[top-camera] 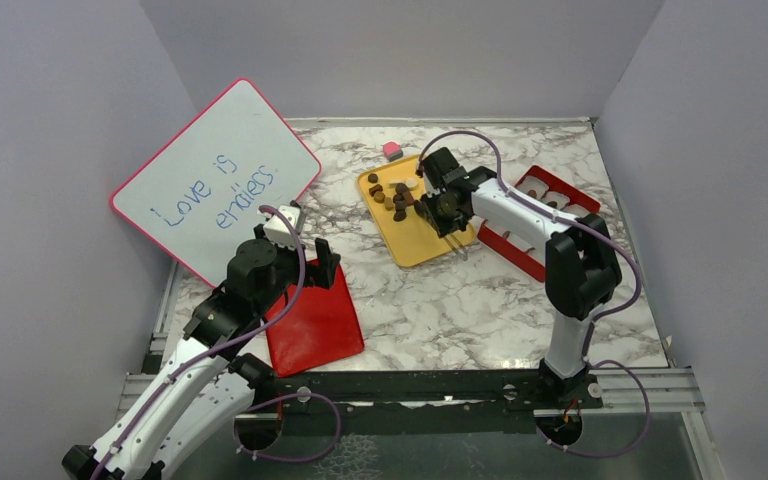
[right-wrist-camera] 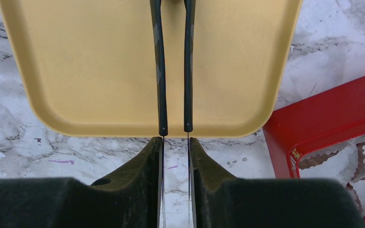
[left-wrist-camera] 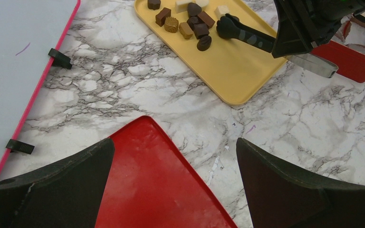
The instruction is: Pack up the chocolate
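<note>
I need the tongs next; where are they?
In the left wrist view, the tongs are in the right gripper, over the yellow tray, black tips beside the chocolate at its far end.

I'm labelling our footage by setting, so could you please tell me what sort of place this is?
Probably a robot test booth: plain grey walls box in a marble-look table, a left arm and right arm are bolted at its near edge, and the whiteboard looks staged.

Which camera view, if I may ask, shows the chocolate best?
Left wrist: the chocolate shows separate shapes and colours on the yellow tray. Top view gives tiny specks; right wrist shows none.
</note>
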Controlling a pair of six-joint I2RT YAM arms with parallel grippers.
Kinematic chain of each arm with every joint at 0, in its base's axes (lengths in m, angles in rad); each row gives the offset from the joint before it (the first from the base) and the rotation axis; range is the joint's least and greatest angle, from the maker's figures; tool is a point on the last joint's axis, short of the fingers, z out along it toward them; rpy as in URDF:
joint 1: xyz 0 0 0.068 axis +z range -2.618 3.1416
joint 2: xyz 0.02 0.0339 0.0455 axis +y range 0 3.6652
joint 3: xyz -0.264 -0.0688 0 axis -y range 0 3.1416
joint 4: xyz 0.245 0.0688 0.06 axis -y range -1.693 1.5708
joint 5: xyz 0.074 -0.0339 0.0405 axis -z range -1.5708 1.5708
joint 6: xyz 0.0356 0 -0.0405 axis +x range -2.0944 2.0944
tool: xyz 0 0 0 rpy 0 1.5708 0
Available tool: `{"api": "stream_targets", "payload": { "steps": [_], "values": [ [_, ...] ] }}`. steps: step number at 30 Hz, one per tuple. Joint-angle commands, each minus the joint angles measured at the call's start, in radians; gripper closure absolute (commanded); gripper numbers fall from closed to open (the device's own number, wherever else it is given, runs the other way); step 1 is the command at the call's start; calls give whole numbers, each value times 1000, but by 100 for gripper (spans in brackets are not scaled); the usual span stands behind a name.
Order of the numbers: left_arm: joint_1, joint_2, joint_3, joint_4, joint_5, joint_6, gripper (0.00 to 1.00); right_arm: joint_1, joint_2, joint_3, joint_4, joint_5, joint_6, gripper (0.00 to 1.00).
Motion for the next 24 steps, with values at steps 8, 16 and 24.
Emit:
{"api": "stream_targets", "payload": {
  "steps": [8,16,24],
  "values": [
    [-1,-2,-6,14,-6,5,1,5,-182,-35,-80,28,112,78],
    [-1,0,-6,16,0,5,1,4,-277,-54,-126,85,175,78],
    [-1,-5,-7,15,5,4,1,-4,-346,-66,-197,205,251,78]
  ]
}}
